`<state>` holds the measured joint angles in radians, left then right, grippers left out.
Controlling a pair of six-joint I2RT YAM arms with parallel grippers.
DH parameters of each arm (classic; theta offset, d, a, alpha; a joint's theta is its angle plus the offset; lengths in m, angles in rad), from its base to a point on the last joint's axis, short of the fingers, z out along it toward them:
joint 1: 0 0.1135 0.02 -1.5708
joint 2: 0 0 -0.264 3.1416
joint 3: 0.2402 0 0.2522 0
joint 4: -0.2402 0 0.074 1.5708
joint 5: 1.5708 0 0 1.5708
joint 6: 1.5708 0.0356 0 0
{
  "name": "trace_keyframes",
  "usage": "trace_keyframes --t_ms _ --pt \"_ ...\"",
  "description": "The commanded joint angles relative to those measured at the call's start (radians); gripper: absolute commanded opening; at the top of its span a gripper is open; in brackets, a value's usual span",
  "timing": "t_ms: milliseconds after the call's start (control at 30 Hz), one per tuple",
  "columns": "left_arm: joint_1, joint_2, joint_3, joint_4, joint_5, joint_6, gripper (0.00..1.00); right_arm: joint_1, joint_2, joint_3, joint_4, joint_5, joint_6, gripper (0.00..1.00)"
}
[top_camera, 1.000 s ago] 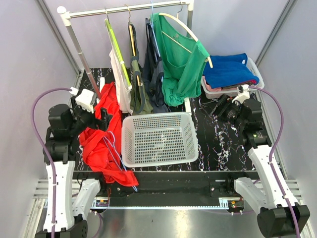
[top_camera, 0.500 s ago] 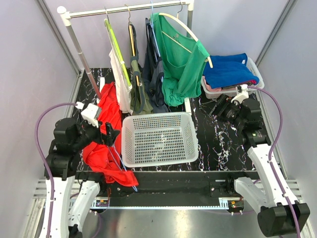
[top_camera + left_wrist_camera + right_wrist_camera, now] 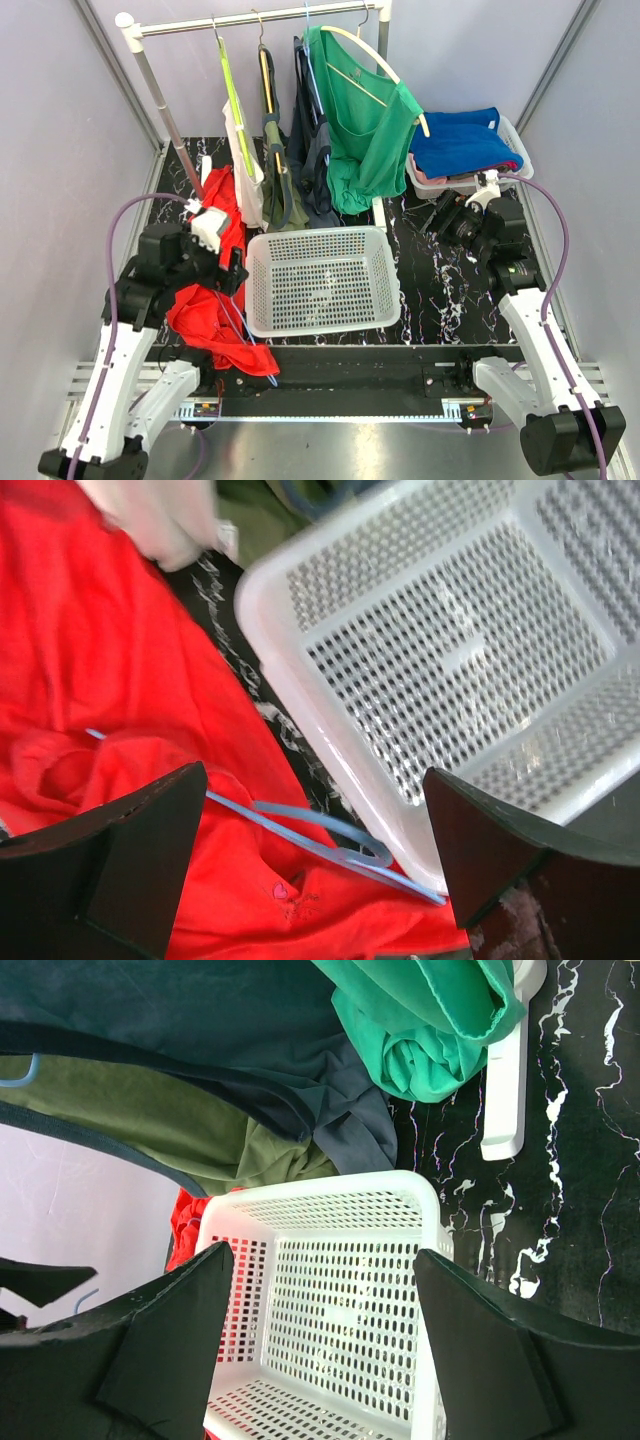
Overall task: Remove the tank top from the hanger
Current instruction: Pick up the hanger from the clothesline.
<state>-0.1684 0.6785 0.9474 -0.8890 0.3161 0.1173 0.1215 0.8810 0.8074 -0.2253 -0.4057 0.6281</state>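
Two pincers, left gripper (image 3: 315, 775) and right gripper (image 3: 322, 1252), gape empty. Tank top (image 3: 110, 660) looks limp and light: pinch your strap beside the hanger (image 3: 240, 807).

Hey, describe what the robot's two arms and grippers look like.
Left arm and right arm: white moulded links, black joint housings, each with a looping purple cable. The left gripper and right gripper have dark, wedge-shaped fingers. A small white block tops each wrist.
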Motion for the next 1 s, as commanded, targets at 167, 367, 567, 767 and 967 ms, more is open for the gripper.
trace_keyframes --t_ms 167,367,567,767,967 --pt "-0.066 -0.003 0.083 -0.067 0.022 0.098 0.96 0.007 0.001 0.027 0.030 0.013 -0.018 0.84" --pt "-0.069 0.015 0.086 -0.074 -0.067 0.044 0.91 0.009 0.001 0.027 0.026 0.022 -0.021 0.84" --pt "-0.108 0.059 0.085 -0.068 -0.123 0.024 0.84 0.009 -0.001 0.027 0.024 0.027 -0.018 0.84" --pt "-0.161 0.104 0.085 -0.064 -0.196 -0.001 0.78 0.009 -0.005 0.033 0.017 0.036 -0.019 0.84" --pt "-0.161 0.096 0.093 -0.067 -0.236 -0.019 0.62 0.009 0.001 0.033 0.014 0.041 -0.021 0.85"
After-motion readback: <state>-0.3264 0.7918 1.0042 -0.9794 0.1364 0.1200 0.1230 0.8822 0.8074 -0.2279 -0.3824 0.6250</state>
